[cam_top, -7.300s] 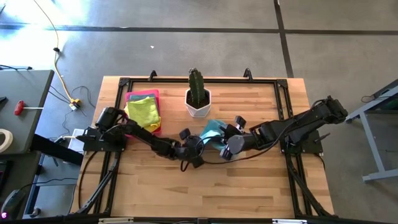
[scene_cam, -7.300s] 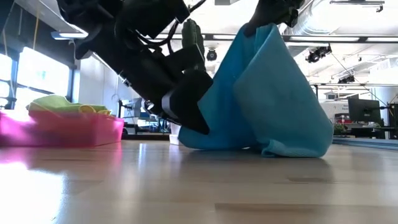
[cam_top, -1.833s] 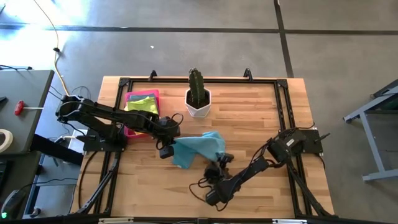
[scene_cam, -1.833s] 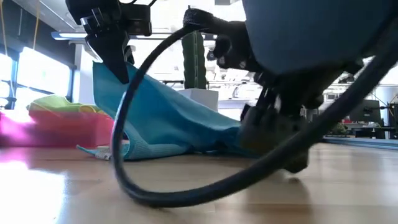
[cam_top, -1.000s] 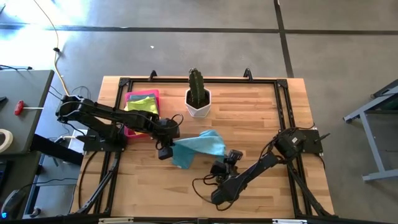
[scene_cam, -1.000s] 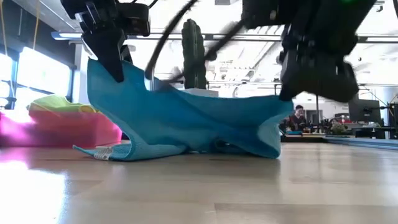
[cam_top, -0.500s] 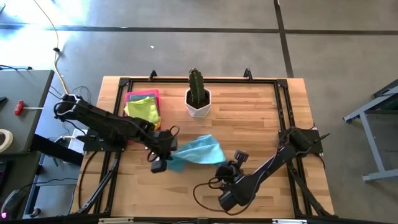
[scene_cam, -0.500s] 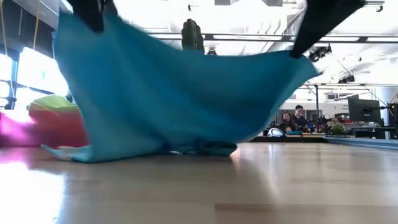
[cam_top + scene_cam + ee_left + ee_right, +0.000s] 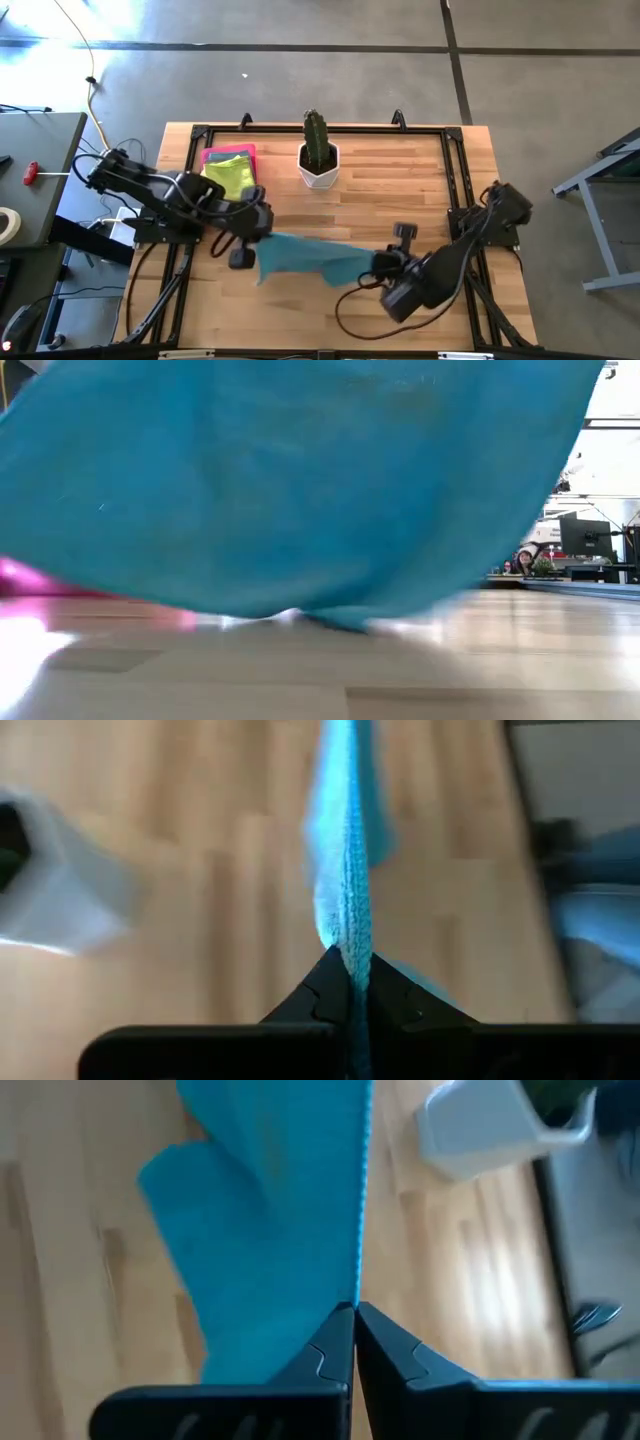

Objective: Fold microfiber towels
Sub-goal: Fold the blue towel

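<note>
Clamped flat between the dark fingers of the left gripper [image 9: 350, 982]: one corner of the light blue microfiber towel [image 9: 305, 256], its thin edge running straight out from the pressed-together jaws. Pinched the same way at the opposite corner by the right gripper [image 9: 353, 1318], jaws closed tight on the cloth's edge, the rest of the fabric hanging off to one side. Stretched between the two grippers over the front half of the light wooden table [image 9: 400, 180], left gripper [image 9: 250, 238] at one end and right gripper [image 9: 385, 266] at the other, sagging in the middle. Fills most of the low view as a broad blue sheet [image 9: 300, 480], lowest fold close above the tabletop. Farther back on the left, a pink rectangular plastic tray [image 9: 212, 155] with lime green and yellow folded cloths [image 9: 230, 172] stacked in it. Near the table's far edge, well apart from the stretched towel, a green cactus in a white pot [image 9: 317, 160].
</note>
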`<state>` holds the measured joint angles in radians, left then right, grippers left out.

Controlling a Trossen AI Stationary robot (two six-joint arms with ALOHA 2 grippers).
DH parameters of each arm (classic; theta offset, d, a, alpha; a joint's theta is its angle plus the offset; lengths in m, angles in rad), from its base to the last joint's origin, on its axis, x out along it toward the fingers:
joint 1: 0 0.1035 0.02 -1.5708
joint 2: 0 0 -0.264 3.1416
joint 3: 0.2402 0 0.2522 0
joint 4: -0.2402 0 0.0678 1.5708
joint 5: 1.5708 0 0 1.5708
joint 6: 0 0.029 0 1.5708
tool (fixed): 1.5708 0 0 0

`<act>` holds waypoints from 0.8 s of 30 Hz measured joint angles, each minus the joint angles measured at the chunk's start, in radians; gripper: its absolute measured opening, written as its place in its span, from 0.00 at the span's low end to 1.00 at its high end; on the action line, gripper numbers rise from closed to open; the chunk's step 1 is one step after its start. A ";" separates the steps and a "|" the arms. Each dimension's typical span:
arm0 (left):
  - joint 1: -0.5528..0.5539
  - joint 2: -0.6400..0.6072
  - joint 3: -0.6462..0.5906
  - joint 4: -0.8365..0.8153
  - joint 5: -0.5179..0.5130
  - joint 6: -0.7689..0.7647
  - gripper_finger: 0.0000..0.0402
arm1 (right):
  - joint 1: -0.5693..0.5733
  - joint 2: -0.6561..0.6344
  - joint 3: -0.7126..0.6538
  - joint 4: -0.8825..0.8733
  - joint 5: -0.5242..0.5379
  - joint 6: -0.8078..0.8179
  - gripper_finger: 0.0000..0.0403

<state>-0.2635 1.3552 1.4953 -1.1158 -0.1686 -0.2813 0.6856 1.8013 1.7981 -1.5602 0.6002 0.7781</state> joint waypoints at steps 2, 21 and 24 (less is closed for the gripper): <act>0.002 0.000 0.020 -0.011 -0.094 0.070 0.00 | -0.013 -0.048 0.000 -0.010 0.010 -0.089 0.00; 0.064 0.024 -0.013 -0.003 -0.237 0.396 0.00 | -0.225 -0.257 -0.117 0.070 -0.022 -0.278 0.00; -0.009 0.091 -0.124 0.040 -0.144 0.251 0.00 | -0.174 -0.231 -0.332 0.301 -0.159 -0.238 0.00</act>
<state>-0.2723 1.4460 1.3709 -1.0754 -0.3129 -0.0307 0.5121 1.5708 1.4658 -1.2596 0.4413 0.5396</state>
